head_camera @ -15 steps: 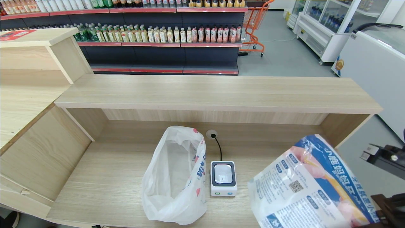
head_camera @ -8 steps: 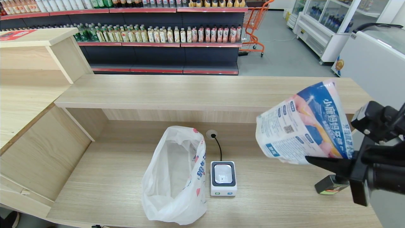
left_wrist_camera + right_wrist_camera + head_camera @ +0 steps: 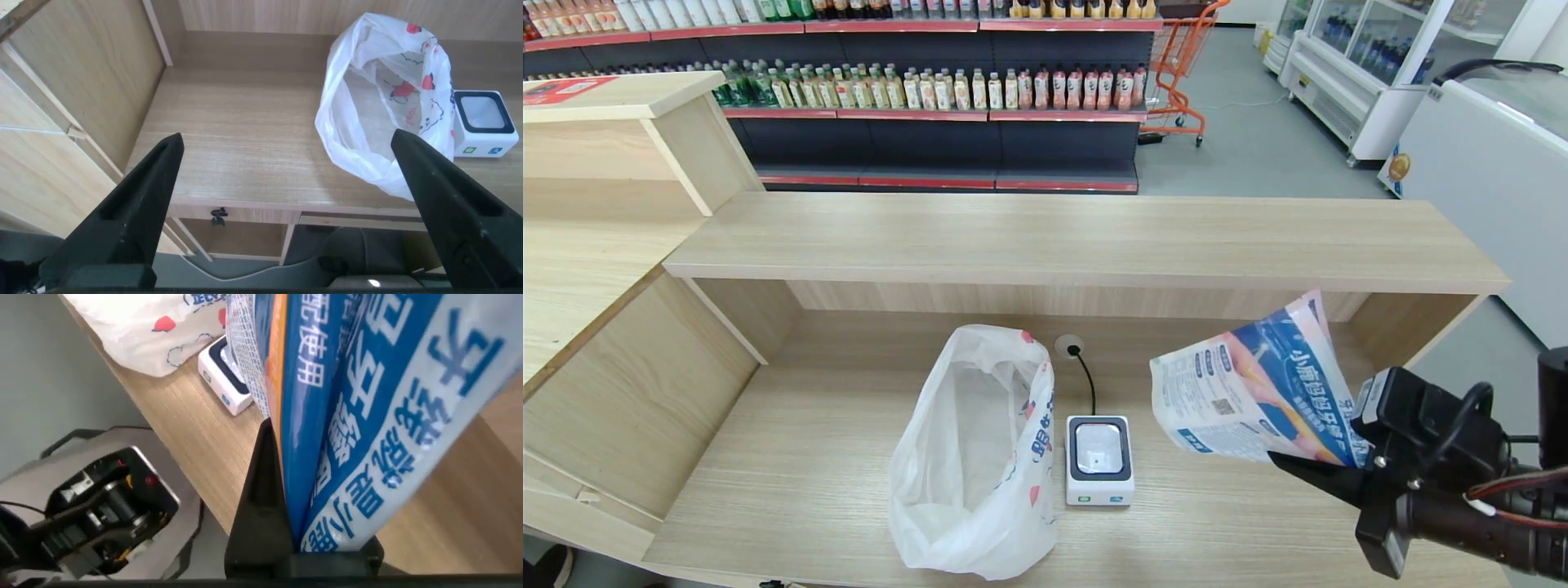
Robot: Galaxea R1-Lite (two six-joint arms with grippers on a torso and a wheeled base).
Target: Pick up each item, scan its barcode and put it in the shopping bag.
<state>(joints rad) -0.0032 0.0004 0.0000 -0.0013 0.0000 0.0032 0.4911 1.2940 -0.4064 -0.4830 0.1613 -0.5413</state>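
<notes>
Shopping bag (image 3: 976,457): stood open on the surface (image 3: 792,490), just beside the scanner (image 3: 1099,460)
Right pincer (image 3: 1339,461): pinching a blue packet (image 3: 1258,392), aloft right of the scanner
Left pincer (image 3: 286,204): spread wide

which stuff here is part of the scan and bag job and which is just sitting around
Part of the job:
blue and white packet, shut in the right claw
scanner
shopping bag, standing open beside the scanner

Just lying about:
shelves of bottles
orange trolley
white freezer
</notes>
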